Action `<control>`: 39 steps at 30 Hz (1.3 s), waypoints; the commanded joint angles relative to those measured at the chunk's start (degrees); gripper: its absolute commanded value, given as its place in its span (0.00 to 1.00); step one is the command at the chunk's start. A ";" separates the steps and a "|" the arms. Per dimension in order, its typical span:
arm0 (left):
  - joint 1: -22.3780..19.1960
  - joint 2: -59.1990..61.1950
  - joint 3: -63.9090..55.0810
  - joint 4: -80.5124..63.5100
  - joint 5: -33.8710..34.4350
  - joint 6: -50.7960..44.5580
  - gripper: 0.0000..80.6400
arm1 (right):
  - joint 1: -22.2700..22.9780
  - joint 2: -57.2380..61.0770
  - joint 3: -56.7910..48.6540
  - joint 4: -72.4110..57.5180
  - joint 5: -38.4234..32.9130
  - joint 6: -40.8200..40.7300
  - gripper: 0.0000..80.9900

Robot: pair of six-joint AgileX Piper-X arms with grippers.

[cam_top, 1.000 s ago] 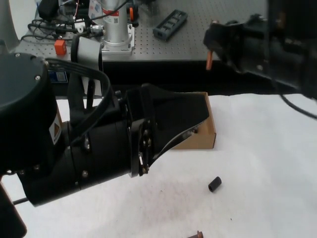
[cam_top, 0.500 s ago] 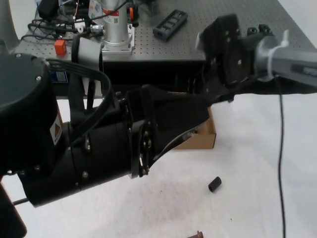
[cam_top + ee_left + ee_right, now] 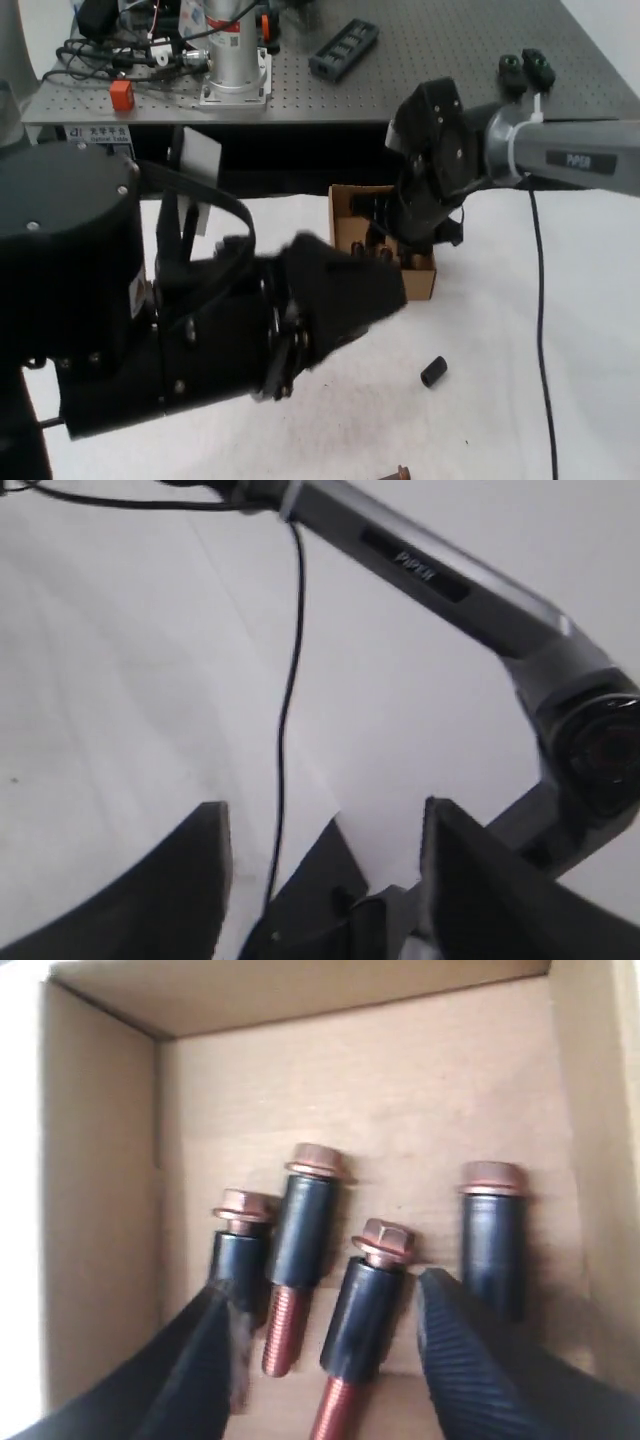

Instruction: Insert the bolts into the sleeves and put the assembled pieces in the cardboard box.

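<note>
- The right hand (image 3: 328, 1290) hangs low inside the mouth of the cardboard box (image 3: 100, 1220), fingers spread apart with nothing held between them
- Four assembled pieces (image 3: 305, 1225) lie side by side on the box floor, each with a copper-coloured shank pushed through a black tube
- Judging from this, the step in hand is the drop-off of a finished piece, and that part looks done
- The left hand (image 3: 325, 815) is likewise spread and empty, held off the bench (image 3: 560, 400) on the near side of the box
- A loose sleeve (image 3: 432, 371) lies on the bench near the box, and a loose bolt (image 3: 400, 472) lies closer to the arms, the two apart from each other
- The next move probably calls for the right hand to rise clear of the box walls, then for one hand to take the sleeve and the other the bolt, lining shank and bore up squarely; both parts look small and likely to roll
</note>
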 commanded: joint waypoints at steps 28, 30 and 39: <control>-3.38 51.39 -44.23 54.73 -9.80 74.93 0.43 | -13.62 -66.61 32.48 9.45 -1.69 -0.58 0.50; -4.85 52.68 -44.23 54.49 -11.09 75.82 0.43 | -13.62 -67.17 32.48 10.20 -2.19 -0.58 0.50; -9.93 59.39 -44.23 52.64 -22.49 76.26 0.43 | -13.62 -67.16 32.48 14.53 -4.36 -0.79 0.50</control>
